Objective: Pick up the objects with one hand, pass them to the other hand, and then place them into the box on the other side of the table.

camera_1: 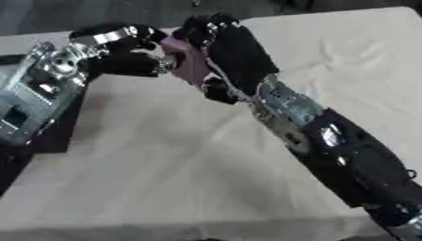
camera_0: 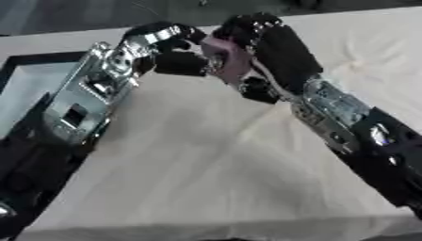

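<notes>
The mauve block [camera_0: 224, 59] sits above the middle far part of the table, held off the cloth between my two hands. My right hand [camera_0: 276, 47] has its fingers curled round the block from the far and right side. My left hand [camera_0: 169, 52] meets it from the left, with its dark fingers [camera_1: 132, 63] closed against the block's near left edge; I judge both hands to be grasping it, though the contact on the left is partly hidden.

This is the handover. To do it well, I keep the block level, confirm the receiving hand wraps a free face of the block, and only then let the giving fingers relax. I avoid pulling the hands apart while both are clenched.

The box [camera_0: 33, 80] lies at the table's left edge, near my left forearm, so I judge the left hand to be the receiver.

The left eye view shows the box's pale interior and dark rim. The right eye view cuts most of the box off but shows the left fingertips against the block more plainly, and more of the white cloth [camera_1: 329, 56] on the right.
</notes>
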`<action>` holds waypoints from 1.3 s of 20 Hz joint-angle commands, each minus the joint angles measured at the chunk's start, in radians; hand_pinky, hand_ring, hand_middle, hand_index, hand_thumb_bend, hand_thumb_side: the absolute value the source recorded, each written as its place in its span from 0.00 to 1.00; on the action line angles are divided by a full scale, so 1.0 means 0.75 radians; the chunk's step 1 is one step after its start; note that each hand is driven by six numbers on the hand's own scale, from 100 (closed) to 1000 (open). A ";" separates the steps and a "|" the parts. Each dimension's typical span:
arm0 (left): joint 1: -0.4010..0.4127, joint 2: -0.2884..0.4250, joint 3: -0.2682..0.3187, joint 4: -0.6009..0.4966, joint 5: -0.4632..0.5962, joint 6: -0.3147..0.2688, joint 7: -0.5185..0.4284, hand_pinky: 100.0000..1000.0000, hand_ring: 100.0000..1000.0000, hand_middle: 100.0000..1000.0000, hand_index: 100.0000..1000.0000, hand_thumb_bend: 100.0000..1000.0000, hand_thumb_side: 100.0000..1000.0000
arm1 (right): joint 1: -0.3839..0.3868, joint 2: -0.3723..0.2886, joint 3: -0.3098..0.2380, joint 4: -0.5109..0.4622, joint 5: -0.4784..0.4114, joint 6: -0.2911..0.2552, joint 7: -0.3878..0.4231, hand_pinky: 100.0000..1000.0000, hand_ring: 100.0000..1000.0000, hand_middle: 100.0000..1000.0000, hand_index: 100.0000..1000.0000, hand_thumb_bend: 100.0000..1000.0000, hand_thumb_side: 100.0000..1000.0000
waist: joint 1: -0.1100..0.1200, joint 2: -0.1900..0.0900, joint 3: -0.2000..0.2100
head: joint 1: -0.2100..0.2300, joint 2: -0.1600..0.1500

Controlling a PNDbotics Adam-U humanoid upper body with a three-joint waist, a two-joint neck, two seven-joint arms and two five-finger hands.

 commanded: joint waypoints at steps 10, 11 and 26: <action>-0.003 0.046 0.015 -0.054 0.040 0.040 -0.049 0.85 1.00 0.90 0.88 0.63 0.36 | -0.026 -0.009 0.004 -0.036 0.019 0.004 0.002 0.66 0.59 0.50 0.63 0.17 0.00 | 0.008 -0.048 0.003 | 0.001 -0.014; 0.000 0.051 0.015 -0.054 0.043 0.038 -0.053 0.85 1.00 0.90 0.88 0.63 0.36 | -0.027 -0.010 0.004 -0.037 0.018 0.003 0.001 0.66 0.59 0.50 0.63 0.17 0.00 | 0.007 -0.048 0.003 | 0.000 -0.014; -0.005 0.075 -0.016 -0.021 0.032 0.049 -0.106 0.86 1.00 0.90 0.88 0.65 0.38 | -0.007 -0.041 0.021 -0.074 0.004 -0.013 0.024 0.66 0.59 0.50 0.63 0.15 0.00 | 0.004 -0.046 0.003 | -0.015 -0.011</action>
